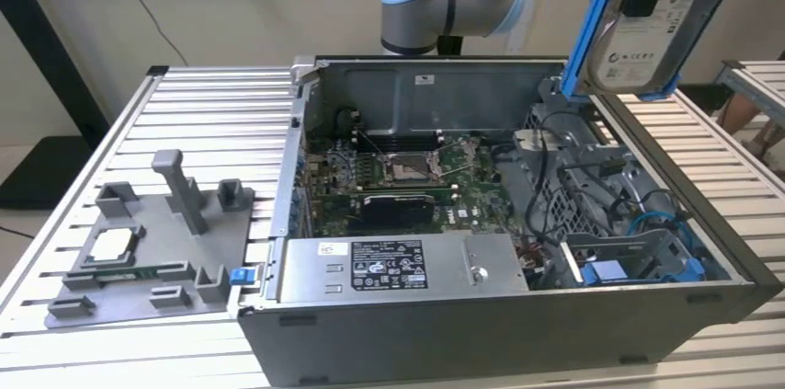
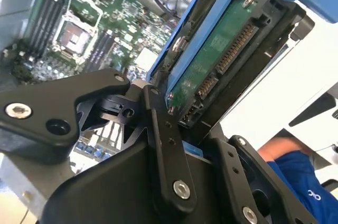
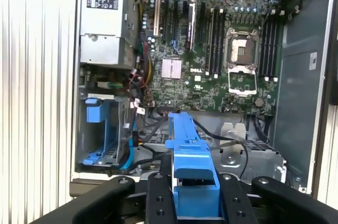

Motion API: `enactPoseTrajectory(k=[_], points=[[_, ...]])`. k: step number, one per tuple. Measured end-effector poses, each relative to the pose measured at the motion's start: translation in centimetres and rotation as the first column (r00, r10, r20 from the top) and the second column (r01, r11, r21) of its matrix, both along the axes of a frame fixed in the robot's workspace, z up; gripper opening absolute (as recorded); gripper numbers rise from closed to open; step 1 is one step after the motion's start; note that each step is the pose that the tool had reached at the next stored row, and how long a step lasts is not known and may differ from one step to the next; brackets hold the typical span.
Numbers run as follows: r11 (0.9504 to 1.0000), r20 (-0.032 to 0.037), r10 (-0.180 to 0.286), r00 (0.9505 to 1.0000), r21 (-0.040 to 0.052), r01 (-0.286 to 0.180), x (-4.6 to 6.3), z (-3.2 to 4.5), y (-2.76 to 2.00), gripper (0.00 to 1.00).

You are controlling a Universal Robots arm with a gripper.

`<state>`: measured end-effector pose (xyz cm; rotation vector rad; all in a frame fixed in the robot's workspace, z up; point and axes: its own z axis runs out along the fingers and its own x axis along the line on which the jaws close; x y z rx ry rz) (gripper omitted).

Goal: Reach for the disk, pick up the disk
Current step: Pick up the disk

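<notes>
The pincer (image 2: 174, 129) is clamped on the disk (image 2: 222, 60), its black fingers (image 2: 166, 145) pressed against the broad faces on either side; in the second wrist view the green circuit board and the connector end of the disk face the camera. In the first wrist view the blue rail (image 3: 193, 166) runs straight out between the two fingers, so the hold looks centred rather than skewed.

In the exterior view the disk (image 1: 656, 30) hangs high above the far right corner of the open computer case (image 1: 491, 334), label side out, tilted steeply and clear of everything inside. The pick-up looks done, or very nearly so.

To carry this step well, I judge the grip should stay firm and even on both broad faces, since smooth surfaces could let a heavy drive slip or swing. The loose cables (image 1: 638, 200) and the empty blue bay (image 1: 631, 269) lie directly beneath, so any motion should keep height over them.

Farther off, the grey fixture (image 1: 160, 242) sits on the desk (image 1: 221, 113) near its left edge, well apart from the case.
</notes>
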<state>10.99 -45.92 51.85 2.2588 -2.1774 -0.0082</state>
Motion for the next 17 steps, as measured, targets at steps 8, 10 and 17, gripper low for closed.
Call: enactPoseTrajectory(k=[8,10,17], points=[[1.0,0.0,0.0,1.0,0.0,0.0,0.0,-0.58,-3.64,0.0],[1.0,0.0,0.0,1.0,0.0001,0.0,0.0,-0.73,-4.54,0.0],[1.0,-0.0001,-0.002,1.0,0.0001,0.002,0.0,-1.17,-7.66,0.0]])
